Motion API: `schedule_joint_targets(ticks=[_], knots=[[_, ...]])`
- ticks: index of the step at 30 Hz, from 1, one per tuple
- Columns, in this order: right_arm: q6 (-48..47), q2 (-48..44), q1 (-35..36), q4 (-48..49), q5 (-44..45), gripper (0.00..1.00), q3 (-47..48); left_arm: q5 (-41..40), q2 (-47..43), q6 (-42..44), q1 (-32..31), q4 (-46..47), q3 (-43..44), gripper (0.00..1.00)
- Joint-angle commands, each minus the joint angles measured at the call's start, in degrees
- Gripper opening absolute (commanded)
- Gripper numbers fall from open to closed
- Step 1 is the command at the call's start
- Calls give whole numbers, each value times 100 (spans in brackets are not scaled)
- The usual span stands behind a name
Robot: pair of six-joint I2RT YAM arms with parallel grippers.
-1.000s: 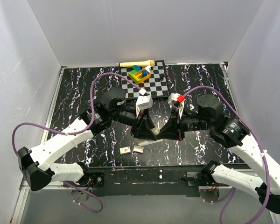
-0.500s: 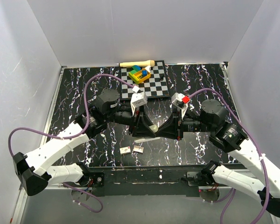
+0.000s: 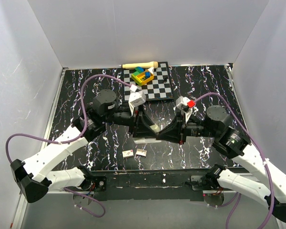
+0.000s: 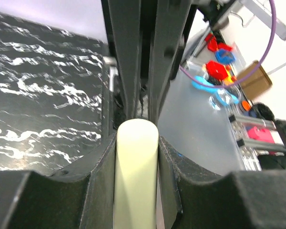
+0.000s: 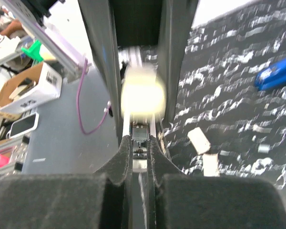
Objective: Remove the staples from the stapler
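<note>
the stapler (image 5: 276, 71), judged to be the cream body with a metal channel, was held up in the left gripper. the right gripper's tips were at its channel. all three views showed part of it. a blue body lay on the table (image 3: 86, 90) in the right wrist view. the top view showed no blue body on the bare table, so an arm probably masked it. two small pale pieces (image 3: 128, 153) lay on the table nearer the grippers, and both of those views showed them.

the left gripper (image 4: 137, 138) was part closed on the cream stapler (image 4: 136, 181), gripping it on both sides. the right gripper (image 5: 139, 143) had its fingers almost together. a thin silvery part (image 5: 139, 133) showed in the slit, but whether it was clamped could not be told.

the top view showed the two grippers tip to tip above the table. the left wrist view added that the opposite fingers stood directly ahead of the stapler.

risks noted:
- the tips could knock together if either arm advanced.
- the stapler could slip if pulled from one side.
- the blue body, lying loose, could be swept aside by an arm or cable.

whether staples were inside the stapler could not be seen.
</note>
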Motion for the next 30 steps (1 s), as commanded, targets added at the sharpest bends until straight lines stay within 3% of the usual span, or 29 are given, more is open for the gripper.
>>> schedule_joint_targets(ticks=[1, 17, 30], knots=[[70, -80, 244, -1261, -631, 1, -520, -682, -521, -156, 405, 1299, 277, 0], [167, -160, 323, -1111, -368, 1, -547, -647, -530, -253, 475, 1581, 242, 0], [-405, 51, 323, -2201, 677, 1, 560, -1358, -468, 160, 475, 1009, 67, 0]])
